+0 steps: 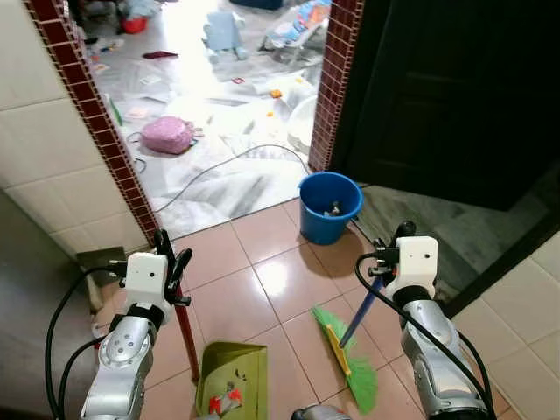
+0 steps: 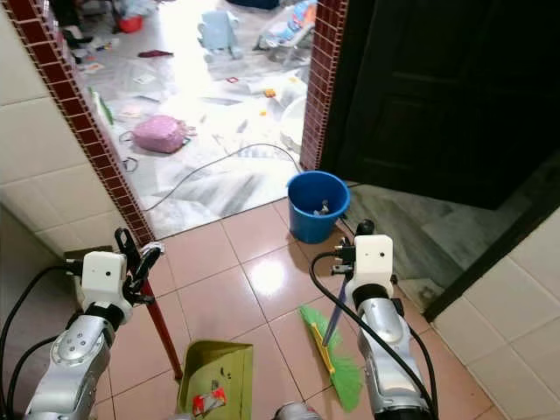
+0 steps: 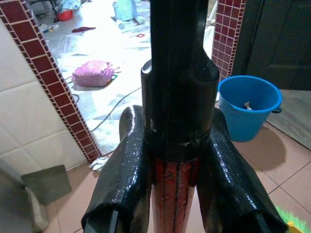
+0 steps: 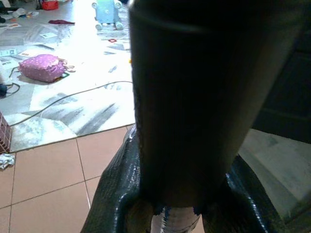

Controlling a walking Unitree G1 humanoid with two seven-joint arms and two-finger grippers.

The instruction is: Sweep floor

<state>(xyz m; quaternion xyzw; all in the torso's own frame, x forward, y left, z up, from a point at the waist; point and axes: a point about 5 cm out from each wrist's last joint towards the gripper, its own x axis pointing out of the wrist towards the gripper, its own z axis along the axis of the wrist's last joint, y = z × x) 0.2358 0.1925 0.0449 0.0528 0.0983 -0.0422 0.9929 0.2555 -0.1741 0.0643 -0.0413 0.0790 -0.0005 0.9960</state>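
My broom (image 1: pixel 348 354) rests with its green bristle head on the pink floor tiles (image 1: pixel 262 289) in front of me and to my right. Its blue handle runs up and away from the head, leaning toward my right gripper (image 1: pixel 385 259), whose two black fingers (image 4: pixel 116 194) are pressed against the dark grip at the handle's top. The bristle head lies long-ways, one end toward me and the other toward the blue bucket (image 1: pixel 329 206).

To my left the olive-green dustpan (image 1: pixel 233 378) sits flat on the tiles, with a few scraps inside. Its red pole (image 1: pixel 185 339) rises nearly upright to my left gripper (image 1: pixel 172 278), which pinches it between both fingers (image 3: pixel 124 170).

My left wrist view shows the red pole meeting a black cap between the fingers, plus something pale inside the bucket. Beyond the red-tiled doorway (image 1: pixel 96 122), a dark cable (image 1: pixel 219 166) crosses a bright, littered floor near a pink cushion (image 1: pixel 166 135).
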